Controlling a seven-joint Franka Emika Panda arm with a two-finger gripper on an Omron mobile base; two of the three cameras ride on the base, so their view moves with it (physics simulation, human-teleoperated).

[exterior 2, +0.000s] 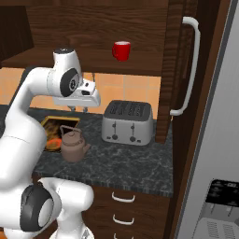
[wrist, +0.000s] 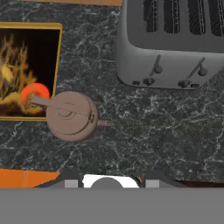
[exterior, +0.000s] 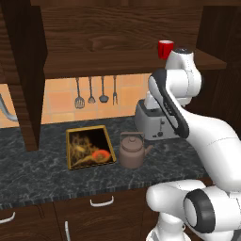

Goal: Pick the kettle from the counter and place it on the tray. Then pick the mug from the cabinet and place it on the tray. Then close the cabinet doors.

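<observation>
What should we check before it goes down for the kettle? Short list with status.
1. kettle upright on counter, beside the tray: ok.
2. tray free of objects to receive it: no, a round orange object is in it.
3. gripper above the kettle, holding nothing: ok.
4. Jaw gap wide enough for the handle: cannot tell.
5. toaster apart from kettle: ok.
6. mug on cabinet shelf, door open: ok.

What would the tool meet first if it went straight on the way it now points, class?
Probably the bare counter, just right of the kettle and its spout. The tool points down from above; depth is unclear, so it might clip the spout.
</observation>
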